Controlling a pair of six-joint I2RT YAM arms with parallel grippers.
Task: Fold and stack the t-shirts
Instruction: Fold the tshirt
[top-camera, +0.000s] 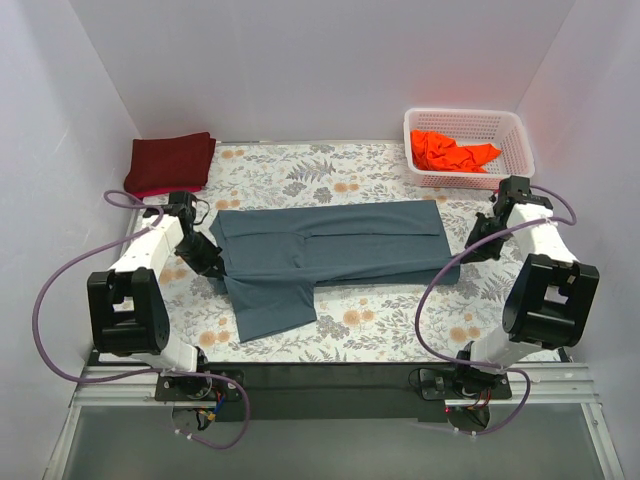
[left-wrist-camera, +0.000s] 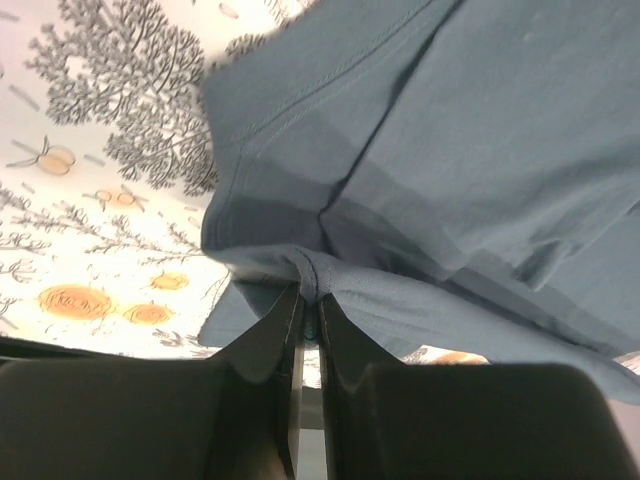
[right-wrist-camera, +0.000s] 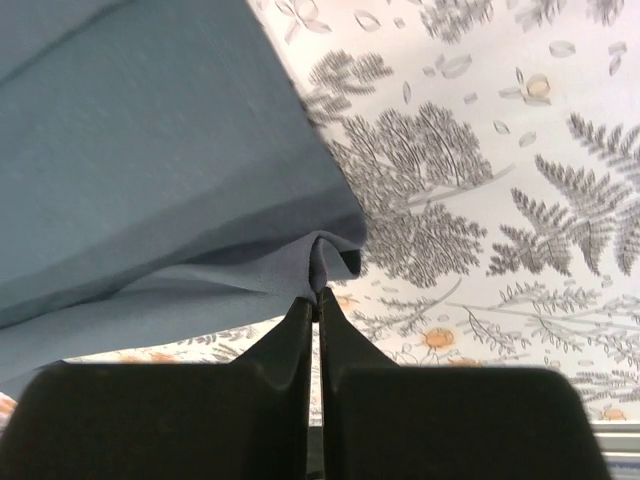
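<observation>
The slate blue-grey t-shirt lies partly folded mid-table on the floral tablecloth, its long axis running left to right, with 1 flap jutting toward the near edge at its left end. The left gripper pinches the left-end fabric, and the right gripper pinches the right-end corner. A maroon t-shirt sits folded far left. An orange t-shirt lies crumpled in the white basket.

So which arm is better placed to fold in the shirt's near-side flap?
Probably left. The flap lies beside the left hand; the right hand pinches the blue-grey shirt at its opposite end.
</observation>
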